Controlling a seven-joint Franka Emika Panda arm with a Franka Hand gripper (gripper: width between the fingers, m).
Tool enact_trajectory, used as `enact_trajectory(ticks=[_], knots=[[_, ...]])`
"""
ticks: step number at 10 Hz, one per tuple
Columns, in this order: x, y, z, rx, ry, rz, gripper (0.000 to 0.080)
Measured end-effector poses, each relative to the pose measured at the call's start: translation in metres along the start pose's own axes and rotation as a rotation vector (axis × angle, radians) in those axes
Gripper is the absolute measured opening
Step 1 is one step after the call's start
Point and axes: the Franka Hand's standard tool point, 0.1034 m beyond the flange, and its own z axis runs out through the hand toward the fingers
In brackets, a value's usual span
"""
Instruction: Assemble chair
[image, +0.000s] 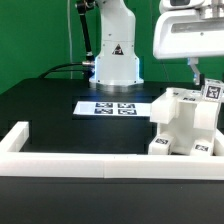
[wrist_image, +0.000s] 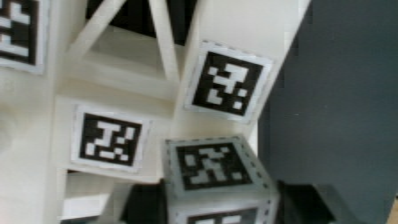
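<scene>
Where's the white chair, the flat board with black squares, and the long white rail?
chair (image: 188, 125), exterior view, on its white front block.
marker board (image: 86, 106), exterior view, on its bare white end.
border rail (image: 80, 141), exterior view, on the long front stretch.

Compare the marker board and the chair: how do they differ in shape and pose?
The marker board is thin and lies flat; the chair is chunky and stands tall. The marker board's tags sit in one flat group; the chair's tags face several ways. Both are white.
</scene>
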Motion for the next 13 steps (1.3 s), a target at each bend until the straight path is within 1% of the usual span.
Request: enact_trajectory(ticks=[4,5,8,12,13], knots=[[-0.0001,-0.0002,0.0,0.003,0.001,0.061,0.0287],[-0.0002,-0.0008,0.0001,0.008,0.004,0.202,0.0287],[0.0006,-0.0019,-0.0004,0.013,0.008,0.463,0.0288],[0.0017,-0.0011,-0.0003,0.028,0.009,0.701,0.0289],[0.002,-0.0012,-0.0005,0.035,0.005,0.804,0.0289]])
